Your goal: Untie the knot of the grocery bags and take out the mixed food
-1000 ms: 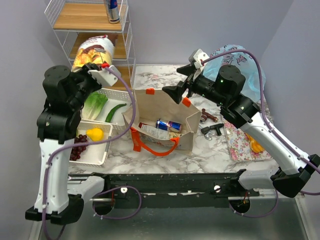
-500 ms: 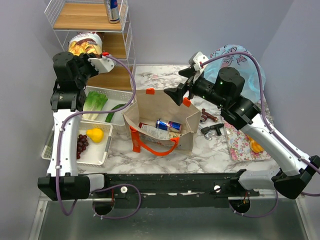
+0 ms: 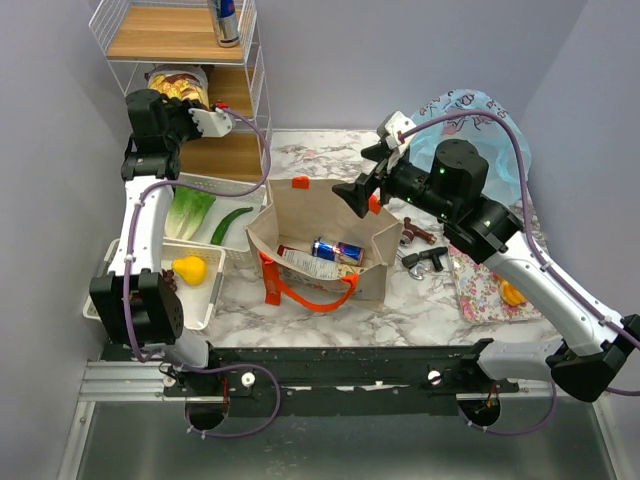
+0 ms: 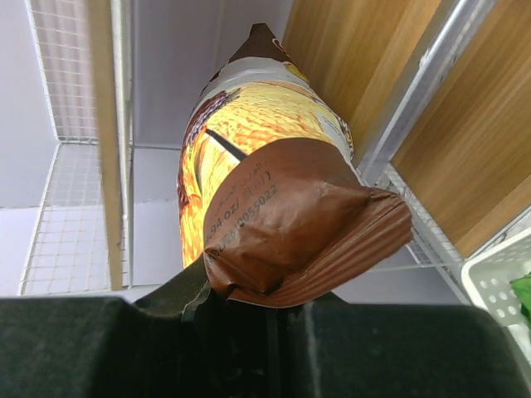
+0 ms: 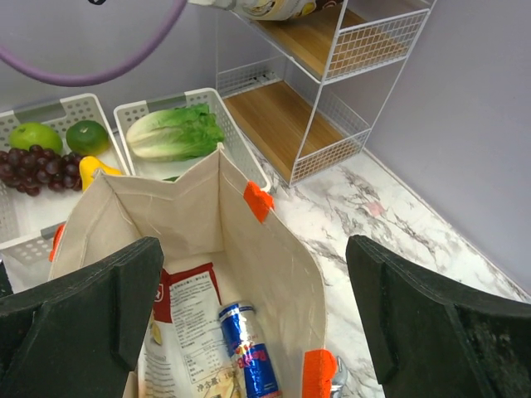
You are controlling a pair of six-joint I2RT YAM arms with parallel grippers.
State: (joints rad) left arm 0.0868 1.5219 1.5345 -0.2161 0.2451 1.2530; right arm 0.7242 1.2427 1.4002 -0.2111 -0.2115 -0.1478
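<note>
My left gripper (image 3: 186, 102) is shut on the crimped end of a brown-and-yellow snack packet (image 4: 265, 182), holding it up inside the middle tier of the wire shelf (image 3: 250, 90). The beige canvas tote (image 3: 320, 212) stands open mid-table with a blue-silver can (image 5: 251, 352) and a white-and-red snack packet (image 5: 187, 332) lying inside. Above the tote's far rim hovers my right gripper (image 5: 257, 290), open and empty. The light-blue plastic bag (image 3: 480, 125) lies behind my right arm. Lettuce (image 3: 188, 212), cucumber (image 3: 231, 223), grapes (image 5: 37, 166) and a yellow fruit (image 3: 189, 268) sit in the white baskets.
A second can (image 3: 225, 20) stands on the shelf's top tier. Metal tools (image 3: 425, 258) lie right of the tote. A floral tray (image 3: 480, 285) at the right edge carries an orange fruit (image 3: 512, 293). Orange strap handles (image 3: 305, 290) hang over the tote's near side.
My left arm has swung down and back, carrying the snack packet from above the baskets into the shelf. The right gripper has stayed open over the tote, shifting only slightly.
</note>
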